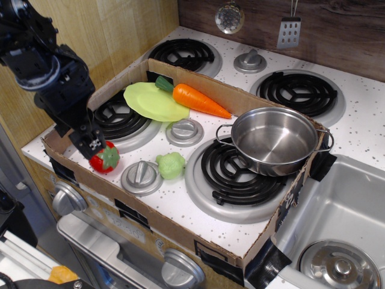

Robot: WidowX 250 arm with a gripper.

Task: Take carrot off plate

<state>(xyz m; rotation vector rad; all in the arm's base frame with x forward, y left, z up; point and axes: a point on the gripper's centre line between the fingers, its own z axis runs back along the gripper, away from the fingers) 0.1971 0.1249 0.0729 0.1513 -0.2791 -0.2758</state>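
The orange carrot (201,100) lies along the back cardboard wall, its green stub end resting on the right edge of the lime-green plate (150,101), its tip pointing right toward the pot. The plate sits tilted over the edge of the front-left burner. My gripper (90,143) hangs at the front left, far from the carrot, just above and left of a red toy strawberry (105,158). Its fingers are wide apart and hold nothing.
A cardboard frame (180,226) rings the stovetop. A steel pot (274,139) stands on the front right burner. A pale-green toy vegetable (171,164) lies between knobs (184,130). A sink (340,223) is at the right.
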